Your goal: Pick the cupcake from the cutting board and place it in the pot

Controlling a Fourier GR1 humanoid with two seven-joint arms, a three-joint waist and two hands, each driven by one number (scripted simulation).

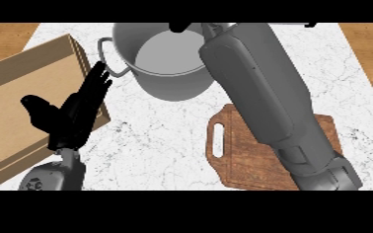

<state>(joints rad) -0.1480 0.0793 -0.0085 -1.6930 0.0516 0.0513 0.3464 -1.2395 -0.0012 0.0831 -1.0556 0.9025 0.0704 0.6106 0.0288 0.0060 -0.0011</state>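
Note:
The grey pot (pixel 169 88) stands at the back middle of the marble counter, handle to its left. The wooden cutting board (pixel 235 150) lies at the front right, and what shows of its top is bare. No cupcake shows anywhere. My right forearm (pixel 255 84) runs from the lower right across the board up to the pot's far right rim. Only a small black part of my right hand (pixel 178 27) shows, over the pot's far rim at the picture's top edge. My left hand (pixel 73 116) rests open at the left, fingers up, holding nothing.
A brown flat box (pixel 33 76) lies at the left, partly under my left hand. White marble counter (pixel 160 138) stretches between the box and the cutting board. Wood surface (pixel 357 34) shows at both back corners.

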